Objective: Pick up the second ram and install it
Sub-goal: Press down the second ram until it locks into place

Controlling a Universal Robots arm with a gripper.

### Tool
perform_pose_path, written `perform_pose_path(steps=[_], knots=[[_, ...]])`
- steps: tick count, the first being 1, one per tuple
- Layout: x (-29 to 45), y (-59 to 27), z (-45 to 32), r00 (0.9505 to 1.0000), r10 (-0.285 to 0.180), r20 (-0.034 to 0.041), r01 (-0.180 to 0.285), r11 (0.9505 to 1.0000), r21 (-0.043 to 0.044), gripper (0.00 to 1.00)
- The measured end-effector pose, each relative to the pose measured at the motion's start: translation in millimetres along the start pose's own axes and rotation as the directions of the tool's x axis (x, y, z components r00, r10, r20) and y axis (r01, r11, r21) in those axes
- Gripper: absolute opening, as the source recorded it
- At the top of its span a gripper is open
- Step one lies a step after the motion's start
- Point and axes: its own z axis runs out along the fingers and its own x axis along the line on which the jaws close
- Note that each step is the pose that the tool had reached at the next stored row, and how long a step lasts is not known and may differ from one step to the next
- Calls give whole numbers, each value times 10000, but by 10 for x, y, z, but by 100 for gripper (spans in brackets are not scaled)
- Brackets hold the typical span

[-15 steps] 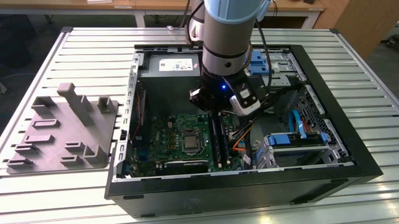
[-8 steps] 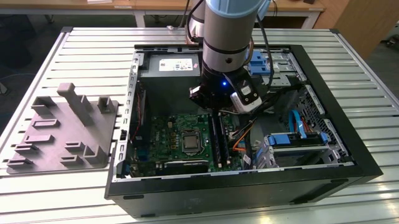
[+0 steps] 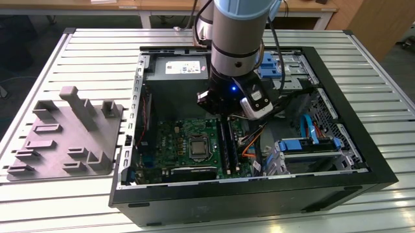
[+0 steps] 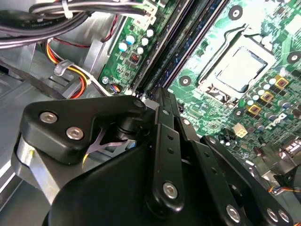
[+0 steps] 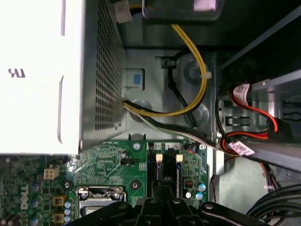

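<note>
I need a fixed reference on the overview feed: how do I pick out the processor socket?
Find the open black computer case, then the green motherboard on its floor. The processor socket is the silver square in a metal frame near the board's middle, just to the exterior view's left of the long black memory slots.

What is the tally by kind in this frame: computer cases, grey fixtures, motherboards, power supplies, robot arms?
Open computer case: 1
Grey fixture: 1
Green motherboard: 1
Power supply: 1
Robot arm: 1
Total: 5
</note>
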Motion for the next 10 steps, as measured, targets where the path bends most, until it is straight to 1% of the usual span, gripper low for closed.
perform_pose_path(steps=[5,10], knots=[[-1,-82,-5,10000,1,1,-1,10000,1,10],[-2,-194,-11,10000,1,0,-1,10000,0,10]])
